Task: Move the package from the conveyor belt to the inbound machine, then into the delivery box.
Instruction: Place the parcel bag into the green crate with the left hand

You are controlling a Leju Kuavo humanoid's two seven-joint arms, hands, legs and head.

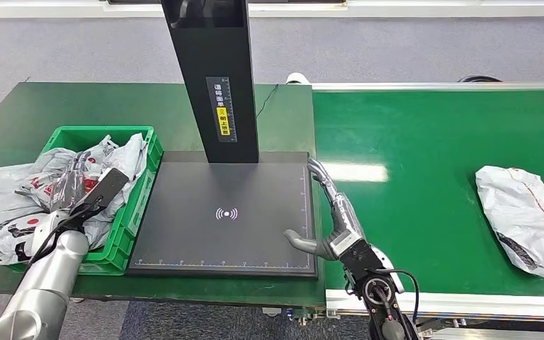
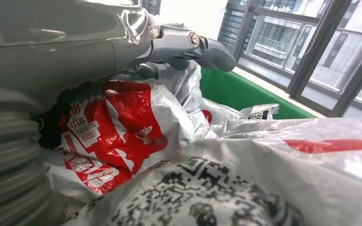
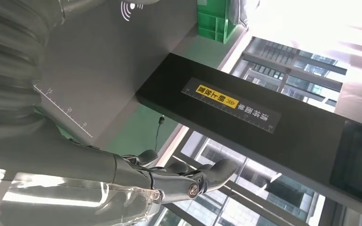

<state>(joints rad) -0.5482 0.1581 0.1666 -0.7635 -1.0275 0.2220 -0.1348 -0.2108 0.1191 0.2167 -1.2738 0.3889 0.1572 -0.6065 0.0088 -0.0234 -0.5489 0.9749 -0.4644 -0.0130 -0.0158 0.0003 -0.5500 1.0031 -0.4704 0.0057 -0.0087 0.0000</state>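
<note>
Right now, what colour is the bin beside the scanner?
Green; the bin shows best in the head view.

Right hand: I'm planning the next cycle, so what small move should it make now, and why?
Probably swing the right hand out over the belt toward the package. The hand is open and holds nothing at the scanner plate's edge, the plate is bare, and that package lies off to its right. The left hand is over the bags in the green box.

A dark green table [image 1: 14, 120] bears a green plastic crate [image 1: 142, 180] and black scanner platform [image 1: 205, 191]; the glossy green conveyor belt [image 1: 411, 142] carries a crumpled white, seemingly plastic, package [image 1: 528, 216]
</note>
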